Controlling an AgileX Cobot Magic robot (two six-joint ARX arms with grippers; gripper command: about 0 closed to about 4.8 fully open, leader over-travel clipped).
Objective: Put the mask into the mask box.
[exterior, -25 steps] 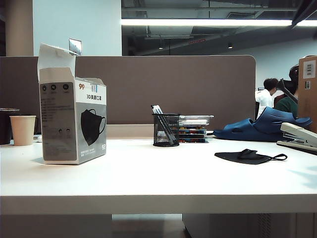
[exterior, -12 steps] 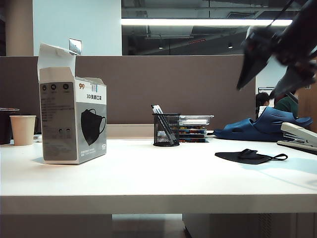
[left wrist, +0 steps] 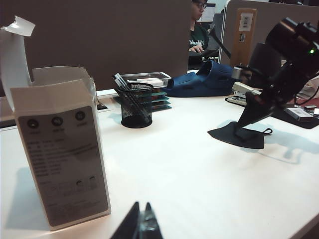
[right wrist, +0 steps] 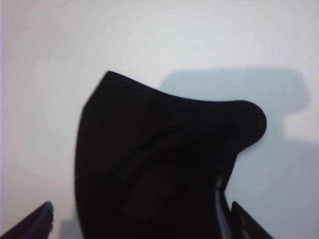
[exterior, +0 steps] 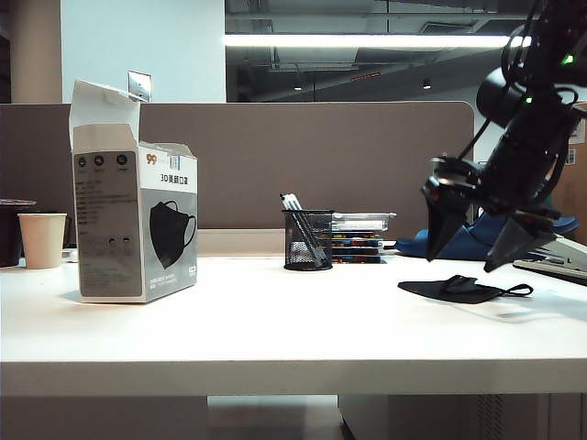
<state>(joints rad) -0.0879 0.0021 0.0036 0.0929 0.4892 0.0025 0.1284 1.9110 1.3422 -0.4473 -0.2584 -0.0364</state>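
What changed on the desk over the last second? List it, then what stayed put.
The right gripper came into view from the upper right and dropped, open, to just above the mask; it holds nothing yet. The mask, mask box, pen cup and shut left gripper stayed put.

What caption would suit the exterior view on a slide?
Right gripper, jaws open, poised above the black mask on the white table; the mask box stands open far left.
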